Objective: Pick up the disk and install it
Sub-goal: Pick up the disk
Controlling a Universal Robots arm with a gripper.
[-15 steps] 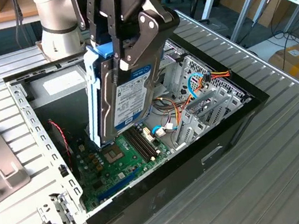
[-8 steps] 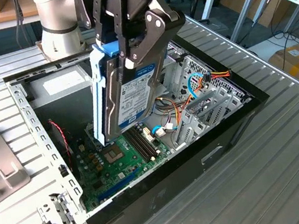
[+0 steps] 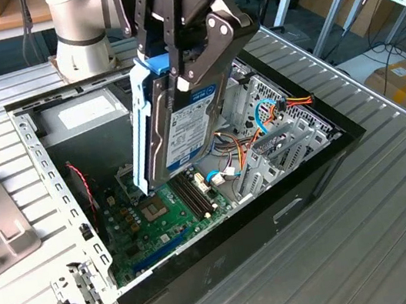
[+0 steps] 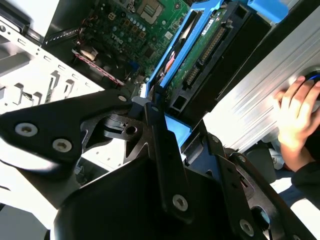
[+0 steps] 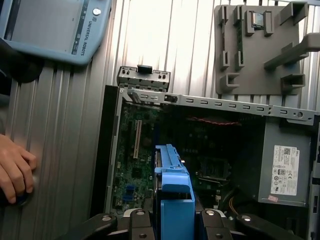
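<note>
Black hand [image 3: 174, 72] on flat blue-railed disk [image 3: 186, 123]

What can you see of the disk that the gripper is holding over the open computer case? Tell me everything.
The disk is a flat grey metal drive with a white-and-blue label, framed by bright blue plastic rails. In the second wrist view its green circuit-board underside shows. It hangs on edge, tilted, its top end clamped in the gripper, its lower end over the motherboard inside the open case.

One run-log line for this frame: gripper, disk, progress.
gripper: shut on disk | disk: held near upright over motherboard in open computer case | install: not yet seated
</note>
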